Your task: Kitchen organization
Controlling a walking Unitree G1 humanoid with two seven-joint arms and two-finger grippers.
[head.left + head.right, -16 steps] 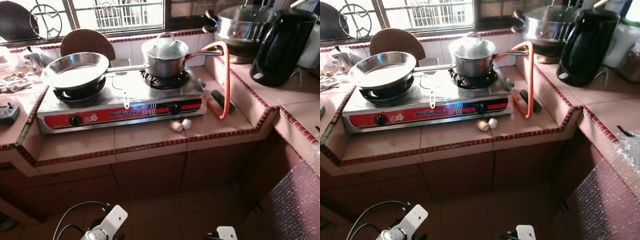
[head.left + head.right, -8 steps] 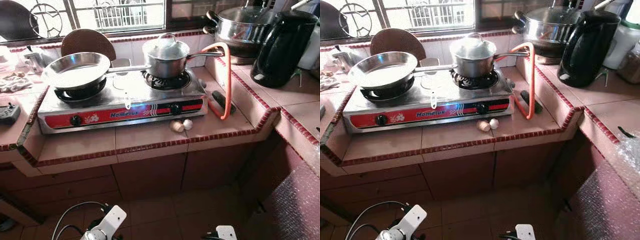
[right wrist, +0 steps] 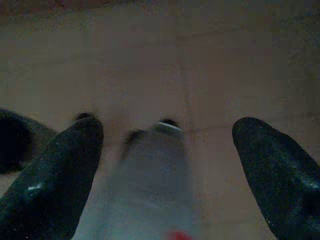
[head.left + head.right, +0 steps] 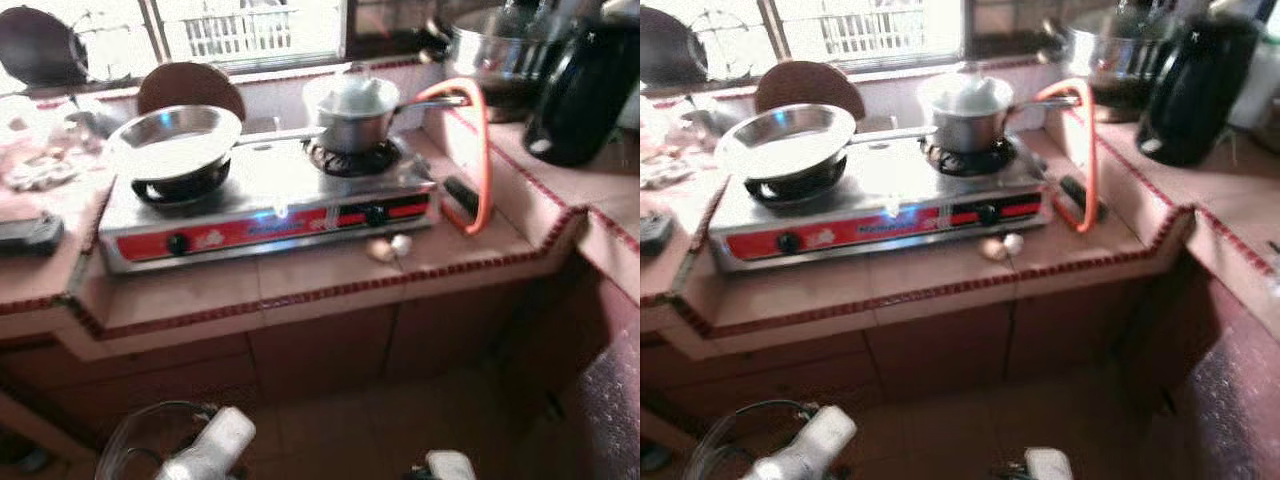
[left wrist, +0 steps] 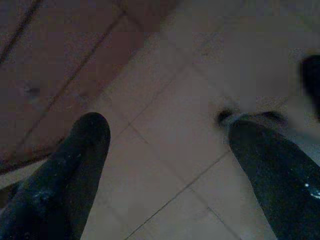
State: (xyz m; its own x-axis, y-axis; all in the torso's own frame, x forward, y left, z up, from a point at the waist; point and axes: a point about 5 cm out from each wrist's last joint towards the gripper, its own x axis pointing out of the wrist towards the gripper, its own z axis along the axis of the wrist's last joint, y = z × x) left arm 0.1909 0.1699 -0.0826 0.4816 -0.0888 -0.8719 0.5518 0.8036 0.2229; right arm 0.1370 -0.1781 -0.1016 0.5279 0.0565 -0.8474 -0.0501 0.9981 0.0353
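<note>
scene: gas stove point(image 4: 265, 205) on tiled counter, frying pan point(image 4: 175, 141) on its left burner, lidded saucepan point(image 4: 352, 108) on its right, two garlic bulbs point(image 4: 390, 247) just before it | hands: my left gripper point(image 5: 167, 150) and right gripper point(image 3: 165, 150) hang over the floor, fingers spread wide, holding nothing | step: judged an approach, view blurred | next: cannot tell which item to pick

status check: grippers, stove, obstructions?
Left gripper and right gripper open, empty, hanging over floor tiles. Stove carries frying pan and lidded saucepan. Orange hose loops beside it.
</note>
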